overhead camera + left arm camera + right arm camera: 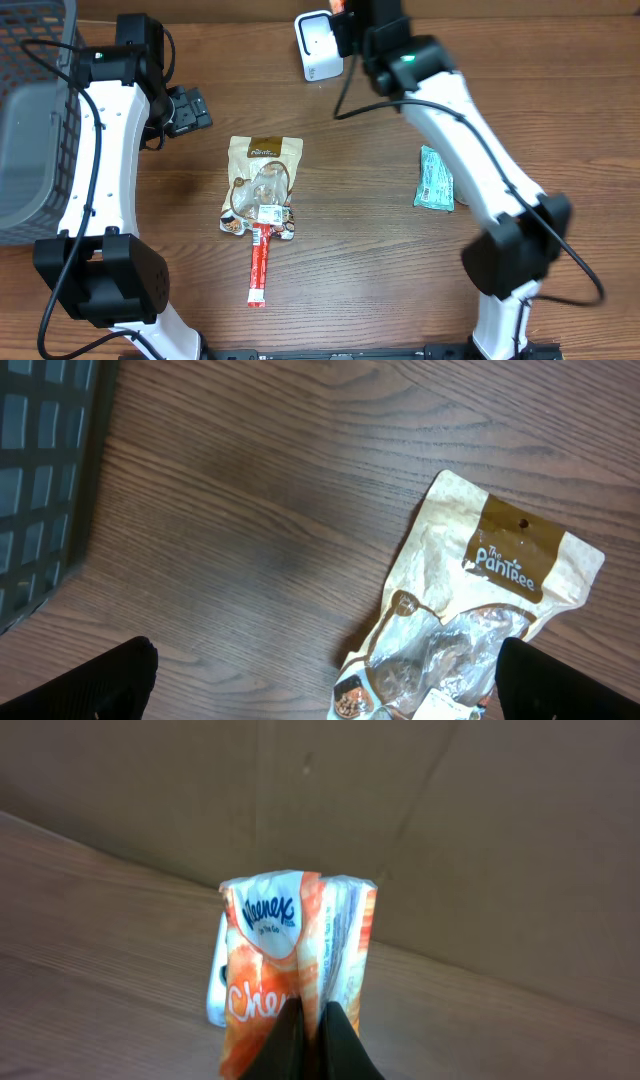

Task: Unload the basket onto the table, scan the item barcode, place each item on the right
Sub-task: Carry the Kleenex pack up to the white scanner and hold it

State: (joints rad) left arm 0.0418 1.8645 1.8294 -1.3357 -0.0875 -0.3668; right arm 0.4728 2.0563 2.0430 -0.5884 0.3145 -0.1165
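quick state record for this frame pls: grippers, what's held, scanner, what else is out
left gripper: open, empty, up-left of snack bag
right gripper: shut on tissue pack
tissue pack: held upright, close by scanner
scanner: white, far side of table
loose on table: snack bag, red stick, teal packet
red stick: top end at snack bag's lower edge
teal packet: apart, on the right, beside the right arm
basket: far left
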